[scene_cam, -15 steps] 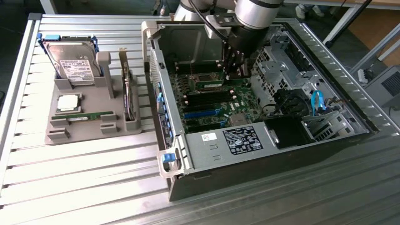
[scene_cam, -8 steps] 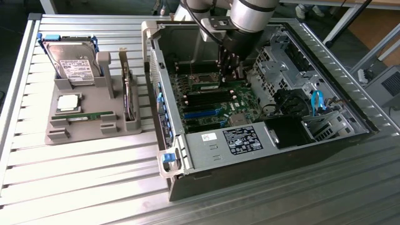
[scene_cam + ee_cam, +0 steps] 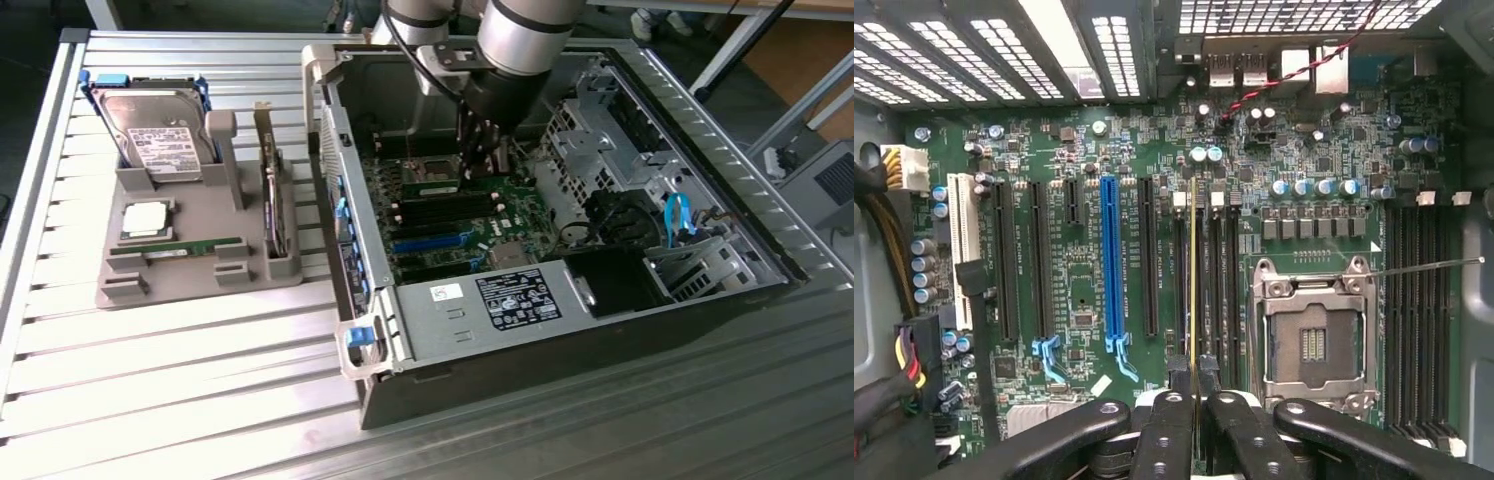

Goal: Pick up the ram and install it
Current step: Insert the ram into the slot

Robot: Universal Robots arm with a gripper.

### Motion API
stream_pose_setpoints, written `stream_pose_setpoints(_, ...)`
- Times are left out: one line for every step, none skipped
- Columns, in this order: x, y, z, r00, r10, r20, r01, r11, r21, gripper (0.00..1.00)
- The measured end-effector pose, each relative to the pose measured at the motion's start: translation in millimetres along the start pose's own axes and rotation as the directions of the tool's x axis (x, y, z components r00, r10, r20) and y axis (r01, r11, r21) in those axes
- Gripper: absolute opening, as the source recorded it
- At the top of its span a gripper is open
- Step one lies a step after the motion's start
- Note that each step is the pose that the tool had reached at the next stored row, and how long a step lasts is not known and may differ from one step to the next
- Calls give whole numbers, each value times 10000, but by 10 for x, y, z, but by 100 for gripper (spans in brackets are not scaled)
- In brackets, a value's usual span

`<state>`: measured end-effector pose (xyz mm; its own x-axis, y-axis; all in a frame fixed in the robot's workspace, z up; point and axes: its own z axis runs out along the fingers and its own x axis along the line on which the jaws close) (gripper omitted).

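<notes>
Black fingers point(image 3: 1194, 420) of the robot arm are pinching the ram point(image 3: 1194, 290), a long thin green circuit-board stick that is showing edge-on as a narrow yellowish line in the wrist view. They are pressing close on both sides of it. The ram is hanging upright over the black memory slots point(image 3: 1209, 280) on the green motherboard point(image 3: 1084, 160), just beside the square silver processor socket point(image 3: 1312, 335). In the exterior view, the silver and black arm point(image 3: 514, 60) is reaching down into the open grey computer case point(image 3: 441, 330) that is lying on the ribbed metal worktop point(image 3: 174, 390). A grey plastic holder tray point(image 3: 174, 260) is sitting to the exterior view's left of the case, carrying a boxy silver hard drive point(image 3: 158, 135) and a square silver processor chip point(image 3: 144, 218).
</notes>
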<state>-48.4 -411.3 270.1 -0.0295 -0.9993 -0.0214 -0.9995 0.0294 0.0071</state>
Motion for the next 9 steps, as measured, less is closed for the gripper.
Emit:
stream_pose_setpoints(0, -41, 41, 10000, -17, -4, 17, 10000, -1, 11)
stream_pose_setpoints(0, -58, 55, 10000, -41, -12, 41, 10000, -1, 11)
stream_pose_setpoints(0, -63, 73, 9998, -194, -24, 194, 9998, -4, 11)
stream_pose_setpoints(0, -68, 81, 9996, -282, -37, 282, 9996, -6, 11)
stream_pose_setpoints(0, -72, 101, 9992, -390, -47, 390, 9992, -8, 11)
stream_pose_setpoints(0, -76, 120, 9992, -390, -47, 390, 9992, -8, 11)
stream_pose_setpoints(4, -77, 137, 9992, -387, -47, 387, 9993, -8, 11)
stream_pose_setpoints(13, -77, 177, 9998, -215, -46, 215, 9998, -4, 11)
stream_pose_setpoints(13, -80, 194, 9999, -155, -45, 155, 9999, -3, 11)
